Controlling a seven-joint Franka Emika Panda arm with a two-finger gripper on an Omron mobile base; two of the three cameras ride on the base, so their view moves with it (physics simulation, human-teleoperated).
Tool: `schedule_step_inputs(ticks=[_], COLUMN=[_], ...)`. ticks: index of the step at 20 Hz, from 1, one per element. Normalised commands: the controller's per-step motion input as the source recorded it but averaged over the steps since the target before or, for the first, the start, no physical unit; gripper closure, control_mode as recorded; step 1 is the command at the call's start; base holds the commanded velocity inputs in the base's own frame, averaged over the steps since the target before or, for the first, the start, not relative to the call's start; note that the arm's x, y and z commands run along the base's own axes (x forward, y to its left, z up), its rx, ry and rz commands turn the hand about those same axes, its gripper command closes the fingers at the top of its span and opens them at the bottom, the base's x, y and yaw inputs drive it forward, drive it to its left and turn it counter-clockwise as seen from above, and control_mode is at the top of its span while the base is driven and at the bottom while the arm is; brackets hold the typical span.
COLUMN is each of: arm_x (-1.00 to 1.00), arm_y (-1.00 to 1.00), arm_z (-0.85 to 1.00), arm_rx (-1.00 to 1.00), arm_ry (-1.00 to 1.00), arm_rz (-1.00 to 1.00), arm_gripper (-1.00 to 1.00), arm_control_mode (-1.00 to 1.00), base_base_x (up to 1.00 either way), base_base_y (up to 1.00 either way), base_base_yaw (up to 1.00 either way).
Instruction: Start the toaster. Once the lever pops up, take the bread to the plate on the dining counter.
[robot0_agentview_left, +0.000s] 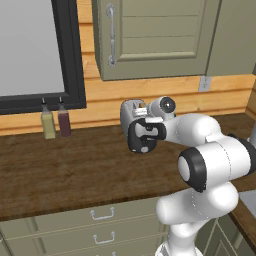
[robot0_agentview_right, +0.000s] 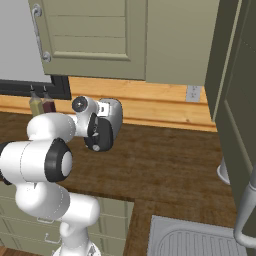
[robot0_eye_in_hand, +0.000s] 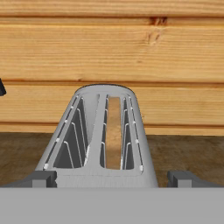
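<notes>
The silver-grey toaster (robot0_agentview_left: 130, 111) (robot0_agentview_right: 115, 116) (robot0_eye_in_hand: 105, 175) stands on the wooden counter by the plank wall. In the hand view I look along its top from the near end. The tan bread (robot0_eye_in_hand: 113, 133) sits down in the right slot and the left slot is bare. My gripper (robot0_eye_in_hand: 113, 178) (robot0_agentview_left: 142, 115) (robot0_agentview_right: 103, 112) hovers at the toaster's near end, open wide, one fingertip (robot0_eye_in_hand: 43, 178) on each side and that end between them. Below the hand is the toaster's black end panel (robot0_agentview_left: 144, 138) (robot0_agentview_right: 101, 134); I cannot tell the lever from the knob on it. The plate and the dining counter are out of view.
Two bottles (robot0_agentview_left: 48, 125) (robot0_agentview_left: 64, 122) stand left of the toaster under a black-framed window (robot0_agentview_left: 70, 55). A wall cabinet (robot0_agentview_left: 155, 40) hangs overhead. To the right are a sink (robot0_agentview_right: 195, 240), a faucet (robot0_agentview_right: 247, 210) and a tall cabinet (robot0_agentview_right: 240, 100).
</notes>
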Motion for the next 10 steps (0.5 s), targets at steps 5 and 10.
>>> schedule_step_inputs(ticks=[5, 10], arm_x=[0.00, 0.00], arm_y=[0.00, 0.00], arm_z=[0.00, 0.00], arm_rx=[0.00, 0.00], arm_ry=[0.00, 0.00], arm_rz=[0.00, 0.00], arm_gripper=[-1.00, -1.00], arm_control_mode=[-1.00, -1.00], base_base_x=[0.00, 0.00], base_base_y=[0.00, 0.00], base_base_yaw=[0.00, 0.00])
